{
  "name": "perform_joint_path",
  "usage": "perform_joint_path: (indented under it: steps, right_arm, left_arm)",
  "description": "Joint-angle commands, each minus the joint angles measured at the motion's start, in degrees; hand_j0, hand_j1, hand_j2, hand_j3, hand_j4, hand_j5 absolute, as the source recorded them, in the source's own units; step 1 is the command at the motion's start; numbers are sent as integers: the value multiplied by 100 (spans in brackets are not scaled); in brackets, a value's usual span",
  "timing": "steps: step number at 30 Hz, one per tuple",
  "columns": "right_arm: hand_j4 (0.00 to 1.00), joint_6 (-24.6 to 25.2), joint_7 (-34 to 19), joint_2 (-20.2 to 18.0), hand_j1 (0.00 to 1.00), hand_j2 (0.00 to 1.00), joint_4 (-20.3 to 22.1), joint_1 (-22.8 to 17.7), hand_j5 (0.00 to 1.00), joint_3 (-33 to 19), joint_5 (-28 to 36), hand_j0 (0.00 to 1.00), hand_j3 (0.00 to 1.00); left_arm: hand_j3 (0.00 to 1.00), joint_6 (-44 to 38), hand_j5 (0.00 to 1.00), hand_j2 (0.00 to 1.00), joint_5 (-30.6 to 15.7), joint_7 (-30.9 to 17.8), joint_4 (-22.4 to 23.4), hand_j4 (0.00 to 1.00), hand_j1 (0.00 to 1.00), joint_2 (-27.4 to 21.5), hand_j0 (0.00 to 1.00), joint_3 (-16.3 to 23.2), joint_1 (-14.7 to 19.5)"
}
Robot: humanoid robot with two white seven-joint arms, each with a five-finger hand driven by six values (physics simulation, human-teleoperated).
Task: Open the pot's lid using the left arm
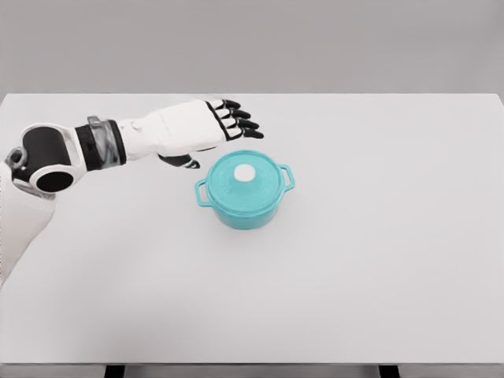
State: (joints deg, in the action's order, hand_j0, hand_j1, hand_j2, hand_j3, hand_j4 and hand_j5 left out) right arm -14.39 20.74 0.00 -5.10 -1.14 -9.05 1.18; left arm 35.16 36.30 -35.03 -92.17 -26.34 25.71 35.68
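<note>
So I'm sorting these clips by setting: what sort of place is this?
Likely a bare simulated test bench, not a real kitchen: a plain white table, a featureless grey backdrop, and only a teal lidded pot beside the left hand.

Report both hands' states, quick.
Left hand: open, fingers extended, holding nothing, beside the teal pot with its lid on.
Right hand: not in view.

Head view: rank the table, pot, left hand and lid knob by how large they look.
1. table
2. pot
3. left hand, near the pot's size and raised toward the camera, so this order is unsure
4. knob
</note>
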Motion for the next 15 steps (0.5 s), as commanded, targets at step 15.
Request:
perform_joint_path:
  steps: [15]
  right_arm:
    - [100,-3,1,0,100,100,0,0,100,0,5,100,100]
  left_arm:
    - [100,-16,100,100,-228,3,-389,100,100,-29,100,646,-9]
